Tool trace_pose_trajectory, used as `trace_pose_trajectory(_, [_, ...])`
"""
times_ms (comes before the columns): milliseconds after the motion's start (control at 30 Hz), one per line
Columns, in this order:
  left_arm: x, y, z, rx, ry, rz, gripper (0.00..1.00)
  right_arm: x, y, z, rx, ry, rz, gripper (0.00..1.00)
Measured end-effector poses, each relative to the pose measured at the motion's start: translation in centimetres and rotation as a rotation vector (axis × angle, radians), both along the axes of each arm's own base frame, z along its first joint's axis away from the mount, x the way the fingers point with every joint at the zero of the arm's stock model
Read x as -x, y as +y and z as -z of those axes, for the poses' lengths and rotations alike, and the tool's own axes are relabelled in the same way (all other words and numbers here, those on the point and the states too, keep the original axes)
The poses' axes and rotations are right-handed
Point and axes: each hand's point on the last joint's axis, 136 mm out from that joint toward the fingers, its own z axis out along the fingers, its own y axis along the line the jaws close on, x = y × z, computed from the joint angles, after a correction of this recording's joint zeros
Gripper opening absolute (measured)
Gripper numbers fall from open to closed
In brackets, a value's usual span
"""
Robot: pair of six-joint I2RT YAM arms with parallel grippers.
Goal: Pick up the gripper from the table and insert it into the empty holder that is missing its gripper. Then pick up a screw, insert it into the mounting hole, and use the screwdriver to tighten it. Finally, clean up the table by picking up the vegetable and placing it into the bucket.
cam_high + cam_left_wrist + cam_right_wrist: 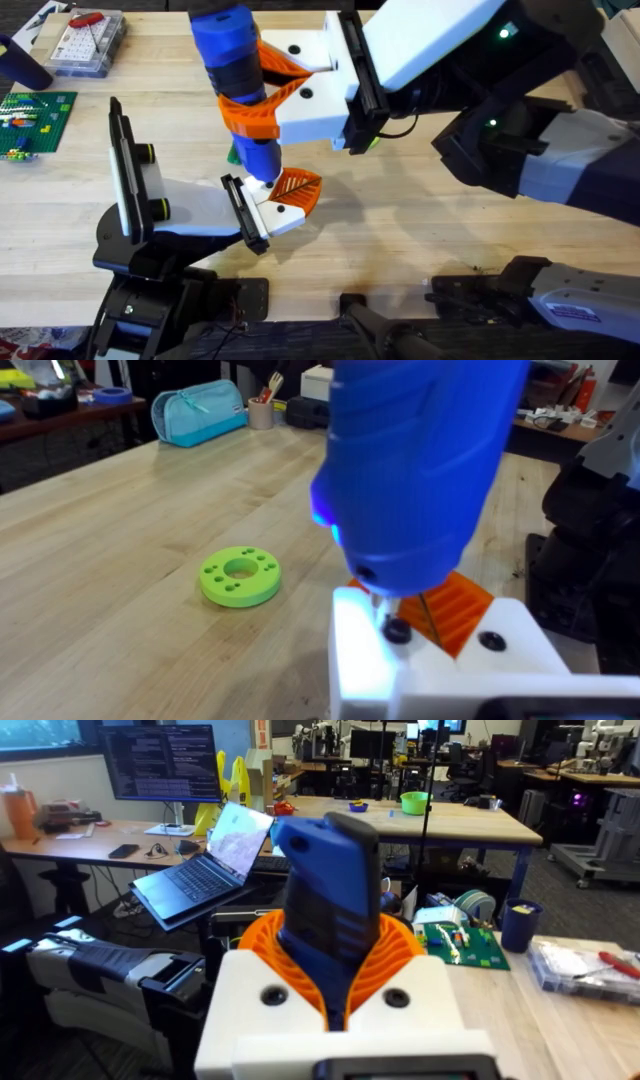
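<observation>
Nearest the arm bases in the overhead view, the left arm lies low across the table, its white holder (pixel 283 214) carrying the orange gripper (pixel 299 186) at its tip, ribbed slats pointing toward the table's middle. Whether this left pincer itself is released or clenched cannot be told, since a single orange finger shows on its mount. The left wrist view looks along the white holder (pixel 440 670), where a dark screw head (pixel 397 630) sits in the top face with the thin metal bit just above it, and a second dark hole (pixel 490 641) lies beside the orange gripper (pixel 462 610). Standing upright on that spot is the screwdriver (pixel 238 70), its blue body rising toward the camera and its thin metal bit reaching down to the screw in the holder. The right gripper (pixel 258 98) reaches in from the right and is clenched around the blue barrel, orange ribbed fingers (pixel 248 113) wrapping it on both sides; the right wrist view shows the screwdriver (pixel 325 910) seated between those orange pads (pixel 400 955). Farther out, a lime-green disc (pixel 240 575) lies flat on the wooden table (pixel 420 215), apart from the holder. At the far left corner sit a clear parts box (pixel 85 42) and a green baseplate (pixel 35 118).
</observation>
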Motion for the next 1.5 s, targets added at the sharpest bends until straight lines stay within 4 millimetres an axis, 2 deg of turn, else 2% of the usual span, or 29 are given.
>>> trace_pose_trajectory(167, [0.0,0.0,0.3,-0.004,0.018,0.000,0.016,-0.1,0.1,0.1,0.004,0.013,-0.002,0.051])
trace_pose_trajectory(567, [0.0,0.0,0.3,-0.005,0.015,-0.001,0.016,0.9,-1.0,-3.1,-0.115,-0.018,-0.034,0.051])
trace_pose_trajectory(733, [0.0,0.0,0.3,-0.005,0.016,-0.001,0.016,0.4,-1.4,-3.4,-0.098,0.060,-0.049,0.049])
trace_pose_trajectory(1000, [0.0,0.0,0.3,-0.005,0.015,-0.001,0.016,-0.9,-1.9,-6.5,-0.049,0.107,-0.075,0.050])
trace_pose_trajectory(1100, [0.0,0.0,0.3,-0.005,0.015,-0.001,0.016,-1.1,-1.9,-6.8,-0.030,0.129,-0.080,0.050])
trace_pose_trajectory(1500, [-0.1,0.1,0.3,-0.006,0.015,-0.006,0.016,0.2,-2.0,-6.2,-0.006,0.039,-0.139,0.050])
